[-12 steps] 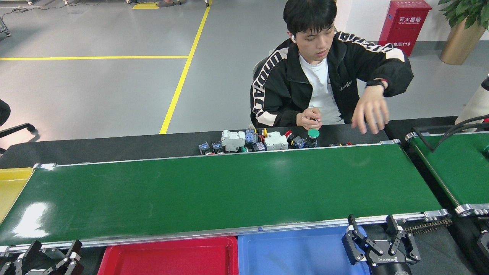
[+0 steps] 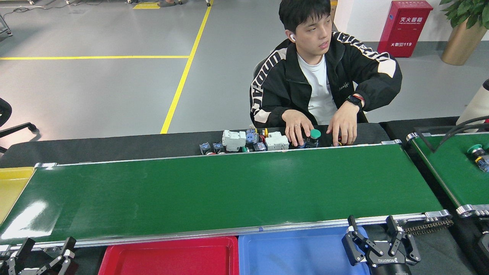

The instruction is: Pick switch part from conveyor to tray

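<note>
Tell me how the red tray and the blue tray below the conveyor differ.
The red tray is red and sits left of the blue tray, nearer the left pincer. The blue tray is blue and lies by the right pincer, which partly overlaps its right end; the red tray has nothing over it. Both look empty in what shows, touch side by side, and sit just below the conveyor rail.

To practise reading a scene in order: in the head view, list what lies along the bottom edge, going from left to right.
left gripper → red tray → blue tray → right gripper. All four sit just below the conveyor's near rail.
</note>
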Motion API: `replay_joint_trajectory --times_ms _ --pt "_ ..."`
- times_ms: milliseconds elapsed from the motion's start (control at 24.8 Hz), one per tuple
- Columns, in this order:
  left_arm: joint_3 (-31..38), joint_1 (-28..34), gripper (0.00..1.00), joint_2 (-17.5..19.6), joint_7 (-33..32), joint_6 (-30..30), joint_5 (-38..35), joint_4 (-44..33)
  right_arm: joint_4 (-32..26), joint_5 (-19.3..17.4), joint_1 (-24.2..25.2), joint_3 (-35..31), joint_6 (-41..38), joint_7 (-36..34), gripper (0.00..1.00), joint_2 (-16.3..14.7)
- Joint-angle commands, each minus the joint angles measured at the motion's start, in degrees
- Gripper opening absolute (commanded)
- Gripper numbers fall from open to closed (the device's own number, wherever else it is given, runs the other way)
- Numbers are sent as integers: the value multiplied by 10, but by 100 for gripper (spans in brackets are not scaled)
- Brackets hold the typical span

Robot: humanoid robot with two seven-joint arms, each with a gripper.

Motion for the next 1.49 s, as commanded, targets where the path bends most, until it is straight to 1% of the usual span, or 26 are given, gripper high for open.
replay_joint_trajectory --times_ms 0,202,808,1454 --pt "2 -4 100 8 6 -2 5 -7 -7 1 -2 -1 -2 1 99 -1" --pt "7 -4 100 15 6 -7 4 -7 -7 1 -2 -1 -1 1 99 0" --pt "6 -6 100 7 6 -7 7 -7 -7 1 -2 -1 -2 2 99 -1" --pt "6 -1 100 7 6 -7 7 -7 -6 0 1 -2 -1 2 99 0"
